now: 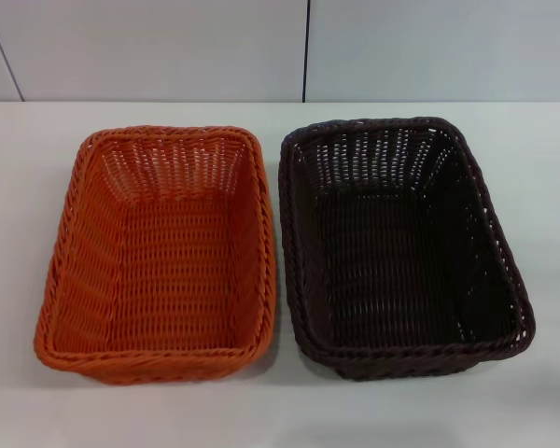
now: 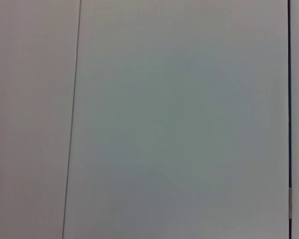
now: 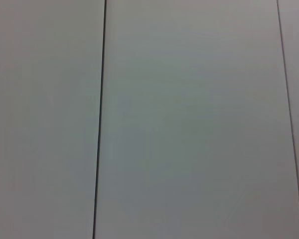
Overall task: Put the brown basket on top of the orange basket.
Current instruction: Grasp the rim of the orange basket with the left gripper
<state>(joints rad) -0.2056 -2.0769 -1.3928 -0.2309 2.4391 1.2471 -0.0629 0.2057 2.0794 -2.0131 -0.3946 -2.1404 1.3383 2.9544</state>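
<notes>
The orange basket (image 1: 163, 252) sits on the white table at the left in the head view, empty and upright. The brown basket (image 1: 401, 247), dark and nearly black, sits right beside it at the right, also empty and upright; their long rims run side by side with a narrow gap. Neither gripper nor arm shows in the head view. The two wrist views show only pale wall panels with dark seams, and no fingers.
The white table (image 1: 280, 411) runs out on all sides of the baskets. A pale panelled wall (image 1: 168, 47) with dark seams stands behind the table's far edge.
</notes>
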